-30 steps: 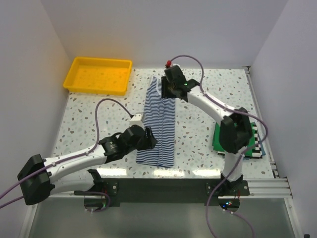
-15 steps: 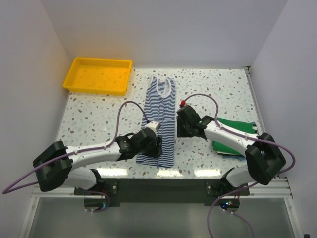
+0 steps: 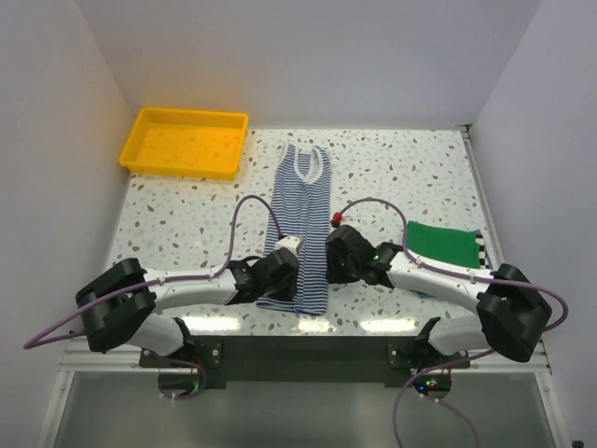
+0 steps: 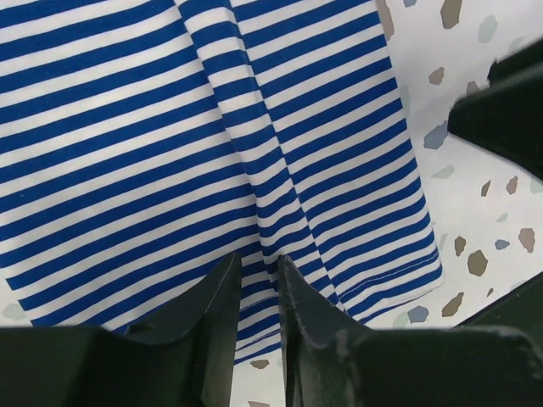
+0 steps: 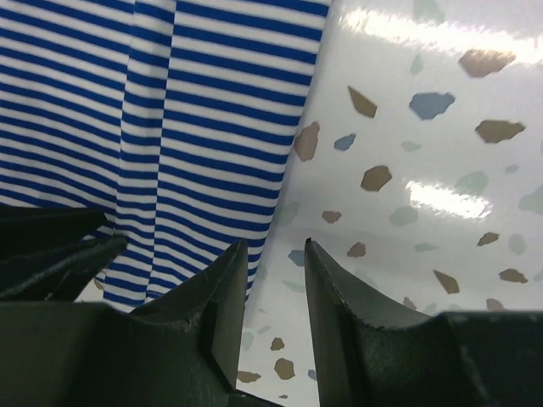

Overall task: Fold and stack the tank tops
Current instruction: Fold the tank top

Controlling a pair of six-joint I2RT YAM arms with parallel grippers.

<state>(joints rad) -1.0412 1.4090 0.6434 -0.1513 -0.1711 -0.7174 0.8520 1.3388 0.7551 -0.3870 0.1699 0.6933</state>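
Note:
The blue-and-white striped tank top point(image 3: 300, 215) lies as a long narrow strip down the middle of the table, neck end far, hem near. My left gripper point(image 3: 287, 271) hangs low over its near left part; in the left wrist view the jaws point(image 4: 258, 256) stand open by a narrow gap above the striped cloth point(image 4: 170, 127), just inside the hem, where a pleat runs toward the gap. My right gripper point(image 3: 328, 266) is open at the top's near right edge point(image 5: 212, 102), with bare table between its fingertips point(image 5: 276, 242). The green top point(image 3: 443, 243) lies folded at right on the black-and-white striped one point(image 3: 481, 245).
A yellow tray point(image 3: 177, 168) sits at the far left corner. The two gripper heads are close together over the near end of the striped top. White walls close in the table on the left, right and back.
My right arm swung from the far neck end down to the top's near right edge. The left gripper came down toward the hem and its jaws narrowed.

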